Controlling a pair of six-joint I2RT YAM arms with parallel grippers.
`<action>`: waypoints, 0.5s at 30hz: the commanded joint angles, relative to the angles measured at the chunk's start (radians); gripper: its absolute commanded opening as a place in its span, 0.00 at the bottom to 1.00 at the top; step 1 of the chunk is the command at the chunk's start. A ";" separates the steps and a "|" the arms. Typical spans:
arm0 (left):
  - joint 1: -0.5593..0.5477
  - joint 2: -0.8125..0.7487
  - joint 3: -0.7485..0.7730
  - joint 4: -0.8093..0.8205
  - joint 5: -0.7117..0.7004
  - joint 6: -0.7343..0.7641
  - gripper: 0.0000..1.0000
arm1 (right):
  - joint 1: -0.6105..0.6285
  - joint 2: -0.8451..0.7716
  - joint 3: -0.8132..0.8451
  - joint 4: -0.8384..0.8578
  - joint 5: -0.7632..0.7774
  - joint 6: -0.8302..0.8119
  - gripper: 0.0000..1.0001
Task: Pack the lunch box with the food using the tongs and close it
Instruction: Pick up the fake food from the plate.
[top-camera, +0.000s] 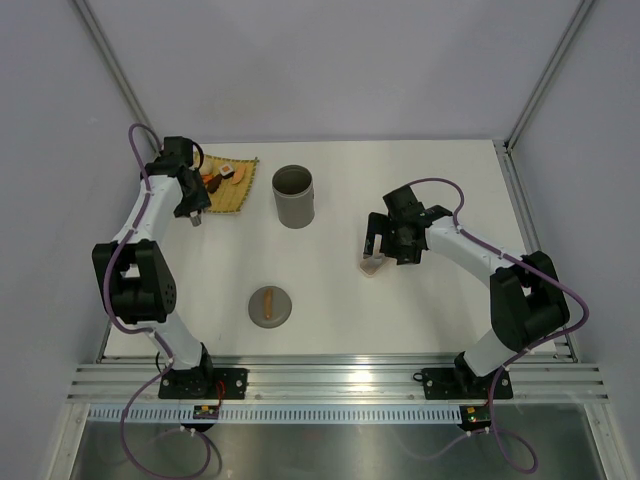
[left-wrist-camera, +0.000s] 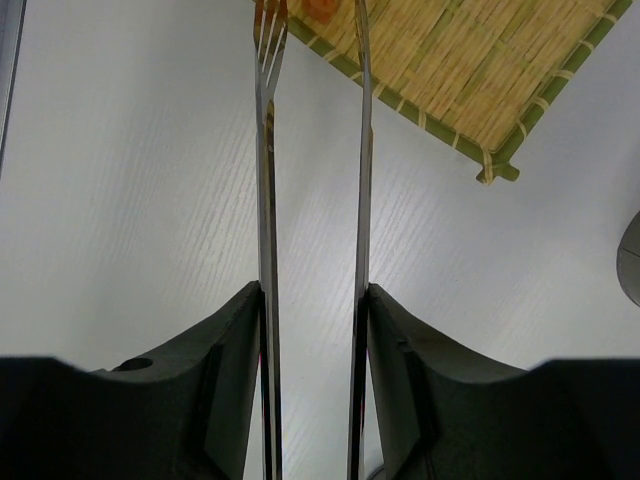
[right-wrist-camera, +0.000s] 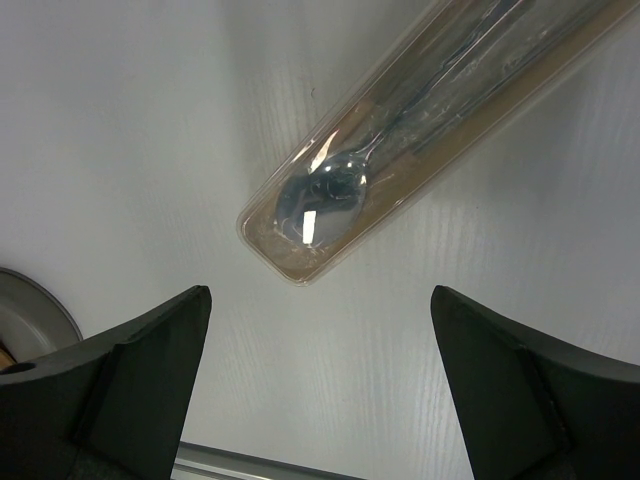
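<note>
Our left jaws hold the tongs (left-wrist-camera: 264, 200), whose tips sit near the food (top-camera: 225, 175) at the mat (left-wrist-camera: 480, 70) edge. We should straddle one piece squarely and squeeze gently. Right jaws stand spread over the cutlery case (right-wrist-camera: 400, 150). The lunch box (top-camera: 294, 196) stands open beside the mat. No writing is readable.

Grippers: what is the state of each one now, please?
Left gripper: partly open, holding the tongs.
Right gripper: open, holding nothing, above the case.
</note>
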 joint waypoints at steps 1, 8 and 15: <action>0.009 -0.005 0.036 0.065 -0.032 0.007 0.47 | 0.012 -0.001 0.031 0.012 -0.003 -0.015 0.99; 0.013 0.032 0.039 0.078 -0.042 0.013 0.48 | 0.010 -0.007 0.038 0.006 0.001 -0.012 1.00; 0.032 0.074 0.071 0.091 -0.002 0.027 0.49 | 0.010 -0.004 0.037 0.006 -0.003 0.000 0.99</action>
